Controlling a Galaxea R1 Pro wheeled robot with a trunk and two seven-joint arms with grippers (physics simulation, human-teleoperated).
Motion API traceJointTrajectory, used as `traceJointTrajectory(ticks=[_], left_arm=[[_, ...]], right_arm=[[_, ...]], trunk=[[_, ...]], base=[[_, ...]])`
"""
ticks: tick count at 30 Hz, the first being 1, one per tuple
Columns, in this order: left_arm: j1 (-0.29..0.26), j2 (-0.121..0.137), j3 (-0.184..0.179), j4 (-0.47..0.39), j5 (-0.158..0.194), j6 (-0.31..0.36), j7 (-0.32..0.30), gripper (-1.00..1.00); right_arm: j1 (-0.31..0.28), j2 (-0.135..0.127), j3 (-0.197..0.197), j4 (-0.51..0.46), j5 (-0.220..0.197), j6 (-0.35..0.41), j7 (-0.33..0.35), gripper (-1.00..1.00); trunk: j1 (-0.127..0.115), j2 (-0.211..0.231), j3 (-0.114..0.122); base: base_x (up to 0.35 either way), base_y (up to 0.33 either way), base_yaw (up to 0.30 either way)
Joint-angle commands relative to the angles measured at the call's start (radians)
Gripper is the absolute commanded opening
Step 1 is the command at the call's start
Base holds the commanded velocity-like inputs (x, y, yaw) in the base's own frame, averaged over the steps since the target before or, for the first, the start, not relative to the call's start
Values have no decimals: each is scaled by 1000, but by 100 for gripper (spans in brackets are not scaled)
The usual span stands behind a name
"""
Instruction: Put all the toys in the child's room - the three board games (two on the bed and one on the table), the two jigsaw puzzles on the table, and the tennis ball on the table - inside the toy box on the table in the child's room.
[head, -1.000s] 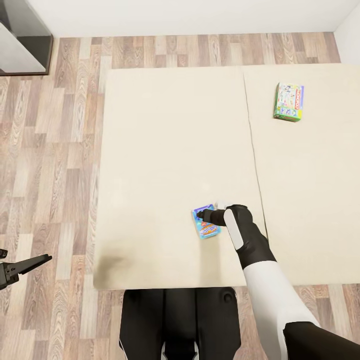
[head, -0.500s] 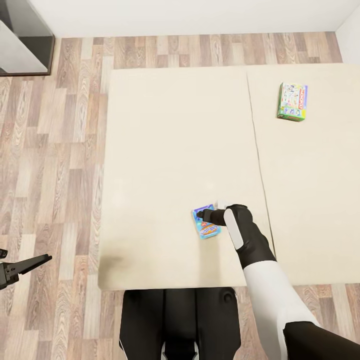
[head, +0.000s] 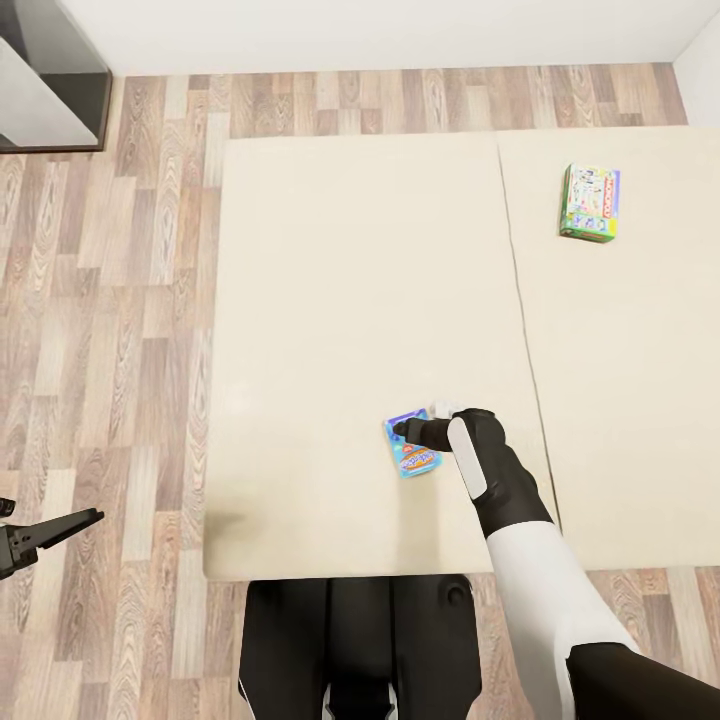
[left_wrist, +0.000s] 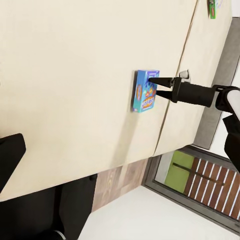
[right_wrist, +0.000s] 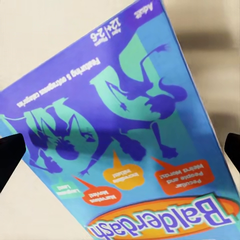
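Balderdash box (head: 412, 447) held above bed (head: 330, 300), long axis running away from robot; right claw (head: 402, 430) gripping it.

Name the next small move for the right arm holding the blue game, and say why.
Probably keep the right end effector closed on the blue game and carry it along. It holds the box above the bed, fingers apart at the wrist view's edges, the box gripped between them.

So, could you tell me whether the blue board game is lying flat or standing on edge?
Neither: the blue board game shows its printed face upward in the right gripper, off the bed.
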Motion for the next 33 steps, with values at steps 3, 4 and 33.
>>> traceJointTrajectory(ticks=[3, 4, 33], left_arm=[[0, 0, 0, 0, -1, 11, -5, 100], [0, 0, 0, 0, -1, 11, -5, 100], [0, 0, 0, 0, -1, 11, -5, 100]], right_arm=[[0, 1, -2, -1, -12, 3, -9, 100], [0, 1, -2, -1, -12, 3, -9, 100], [0, 1, -2, -1, -12, 5, -9, 100]], trunk=[[1, -2, -1], [1, -2, -1], [1, -2, -1]], base=[[0, 52, 0], [0, 81, 0], [0, 60, 0]])
